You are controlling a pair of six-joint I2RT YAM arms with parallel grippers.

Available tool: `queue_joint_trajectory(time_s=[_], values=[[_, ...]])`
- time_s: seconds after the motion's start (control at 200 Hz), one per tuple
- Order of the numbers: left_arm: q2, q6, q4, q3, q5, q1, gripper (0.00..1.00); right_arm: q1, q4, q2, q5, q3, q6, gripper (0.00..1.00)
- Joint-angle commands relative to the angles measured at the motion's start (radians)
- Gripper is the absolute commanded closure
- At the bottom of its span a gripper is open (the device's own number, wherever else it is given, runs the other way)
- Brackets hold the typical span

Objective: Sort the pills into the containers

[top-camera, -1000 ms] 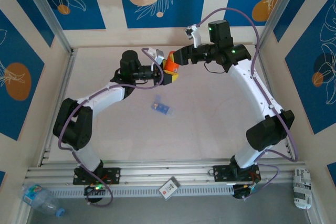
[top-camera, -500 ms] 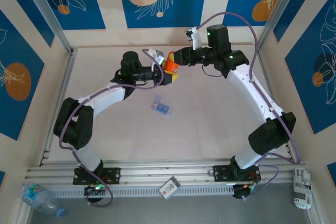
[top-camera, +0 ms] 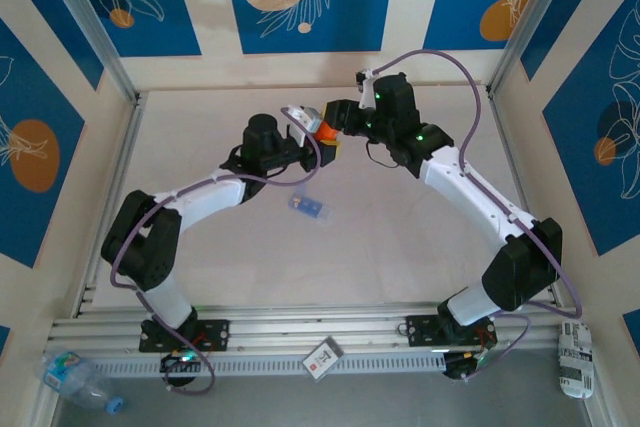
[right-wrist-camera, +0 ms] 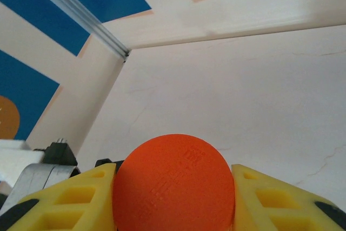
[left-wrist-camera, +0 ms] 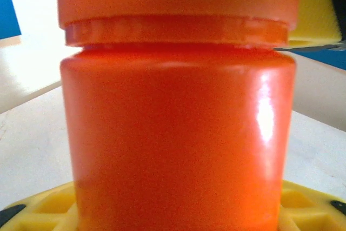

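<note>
Two grippers are brought together at the far middle of the pale table (top-camera: 400, 217). On the left, an orange cylindrical plastic bottle (left-wrist-camera: 178, 133) is clamped around its body by the left gripper (top-camera: 320, 139), and a yellow pad is seen pressed against it at the bottom of the left wrist view. Nearer the arm bases, and well apart from the bottle, a small translucent blue rectangular plastic box (top-camera: 308, 205) lies flat on the table between the two arms. Whether its compartment lids are raised cannot be told at this size.

To the right, the round orange cap (right-wrist-camera: 173, 185) of the bottle is pinched by the right gripper (top-camera: 338, 119), with a yellow finger (right-wrist-camera: 273, 201) set against each side of it.

Several things could go wrong from here. If the cap is twisted while the body is held too loosely, the bottle would likely be turned with it and nothing loosened. If the cap is freed with a jerk, or the bottle is tipped while open, pills could be scattered across the table, far from the box. A weak pinch could also let the cap be dropped.
</note>
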Motion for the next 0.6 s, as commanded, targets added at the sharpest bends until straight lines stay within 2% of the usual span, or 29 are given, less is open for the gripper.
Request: queue_joint_trajectory(time_s=[0.0,0.11,0.195,0.435,0.595], values=[[-0.067,0.035,0.194,0.024,-0.01,-0.041,1.0,0.031,-0.073,0.018,-0.008,-0.017,0.06,0.66],[-0.061,0.033,0.199,0.019,-0.012,-0.042,1.0,0.007,-0.097,0.017,-0.037,0.019,0.071,0.64],[-0.055,0.032,0.2,0.018,-0.013,-0.04,1.0,-0.014,-0.118,0.016,-0.064,0.052,0.084,0.59],[-0.034,0.008,0.206,0.019,-0.005,-0.027,1.0,-0.102,-0.106,-0.047,-0.157,0.104,0.108,0.25],[-0.025,-0.014,0.215,0.021,0.031,-0.014,1.0,-0.128,-0.083,-0.127,-0.204,0.085,0.054,0.1]])
